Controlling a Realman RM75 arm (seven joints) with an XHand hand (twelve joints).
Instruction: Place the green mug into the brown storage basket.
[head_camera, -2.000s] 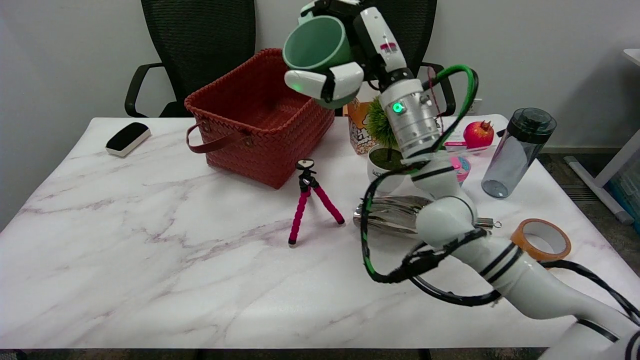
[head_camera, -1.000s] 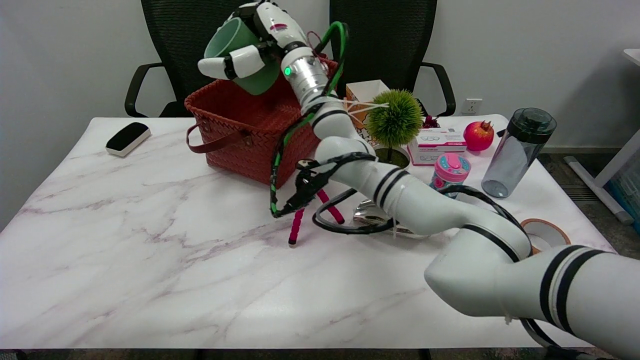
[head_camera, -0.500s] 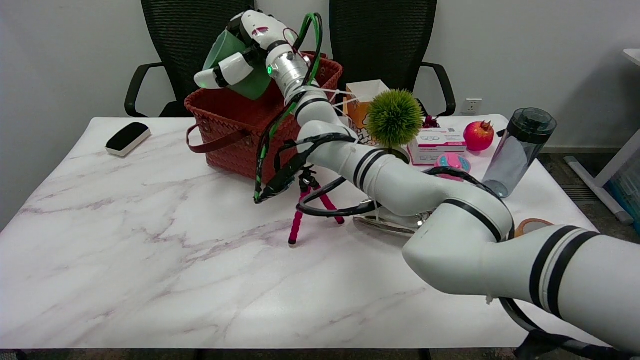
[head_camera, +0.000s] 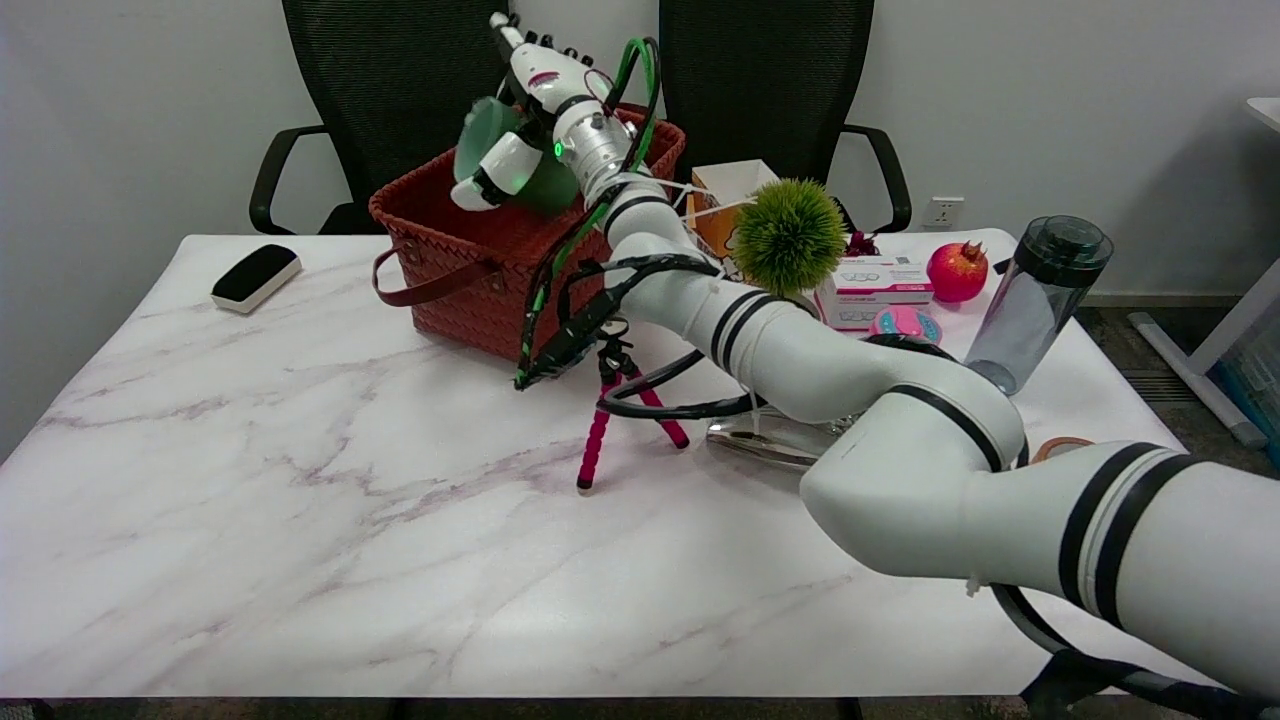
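Note:
The green mug (head_camera: 488, 140) hangs tilted above the open top of the brown woven storage basket (head_camera: 470, 280), its mouth turned to the left. My right hand (head_camera: 520, 130) grips it from the right side, a white finger (head_camera: 495, 172) wrapped across its front. The arm stretches from the lower right across the table to the basket. The mug's lower part is partly hidden by the hand and wrist. The basket stands at the back middle of the marble table (head_camera: 300, 480), a loop handle (head_camera: 420, 285) hanging on its near side.
A pink-legged mini tripod (head_camera: 625, 400) stands right under the forearm. Behind the arm are a spiky green potted plant (head_camera: 790, 237), an orange carton (head_camera: 725, 200), a white box (head_camera: 870, 285), a pomegranate (head_camera: 957, 270), a dark bottle (head_camera: 1040, 300). A black-and-white eraser (head_camera: 255, 277) lies far left.
Over two seconds the hand carried the mug leftward from beside the basket to over it. In the last half second it shifted right and lower, toward the basket's opening.

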